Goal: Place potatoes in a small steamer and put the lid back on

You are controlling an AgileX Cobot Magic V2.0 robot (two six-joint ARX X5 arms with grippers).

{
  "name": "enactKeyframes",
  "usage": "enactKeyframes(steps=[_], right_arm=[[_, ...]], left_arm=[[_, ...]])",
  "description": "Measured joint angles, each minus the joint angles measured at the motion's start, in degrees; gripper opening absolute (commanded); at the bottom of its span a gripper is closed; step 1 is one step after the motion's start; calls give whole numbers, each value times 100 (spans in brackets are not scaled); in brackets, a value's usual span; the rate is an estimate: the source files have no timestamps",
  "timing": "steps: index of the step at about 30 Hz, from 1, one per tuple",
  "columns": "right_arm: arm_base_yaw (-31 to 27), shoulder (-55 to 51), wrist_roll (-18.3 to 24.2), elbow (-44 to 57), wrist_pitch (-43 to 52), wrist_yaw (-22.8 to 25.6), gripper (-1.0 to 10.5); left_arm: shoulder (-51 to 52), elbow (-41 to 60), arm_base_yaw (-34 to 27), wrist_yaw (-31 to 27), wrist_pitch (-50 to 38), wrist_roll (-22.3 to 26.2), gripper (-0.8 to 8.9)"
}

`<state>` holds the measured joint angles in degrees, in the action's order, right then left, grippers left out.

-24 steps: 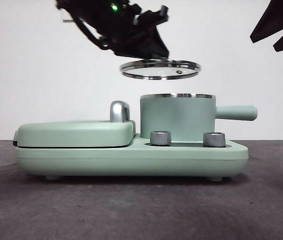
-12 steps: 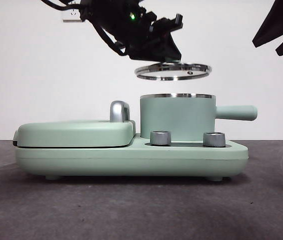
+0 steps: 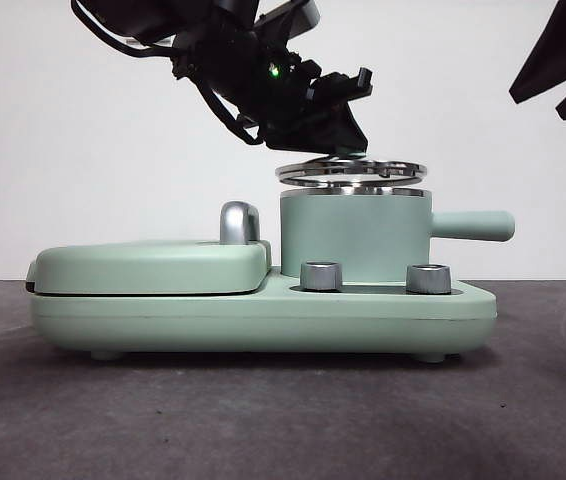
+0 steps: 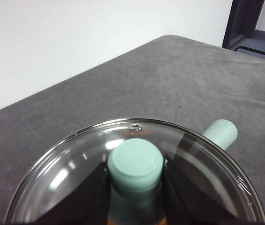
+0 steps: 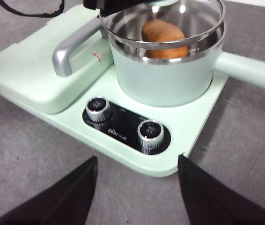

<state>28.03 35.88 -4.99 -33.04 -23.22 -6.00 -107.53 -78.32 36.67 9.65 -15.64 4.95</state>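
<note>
My left gripper is shut on the mint-green knob of the glass lid. The lid hangs level, just above the steel rim of the small steamer, roughly centred over it with a thin gap. In the right wrist view an orange-brown potato lies inside the steamer, seen under the lid. The pot's straight handle points right. My right gripper is open and holds nothing, back from the appliance's front; it shows as black tips at the front view's top right.
The steamer stands on a mint-green cooker base with two metal dials. Left of it lies the flat griddle cover with a chrome handle. Dark grey table all around.
My left gripper has carried the lid to the right and down, from beside and well above the pot to just over its rim. The right arm has barely moved.
</note>
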Motion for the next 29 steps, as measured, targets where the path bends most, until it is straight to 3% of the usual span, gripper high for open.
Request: enactKeyframes(steps=[29], right_arm=[[0,0,0,0,-122,0,264]], left_arm=[[-269,-46,-2,79,-197,350,7]])
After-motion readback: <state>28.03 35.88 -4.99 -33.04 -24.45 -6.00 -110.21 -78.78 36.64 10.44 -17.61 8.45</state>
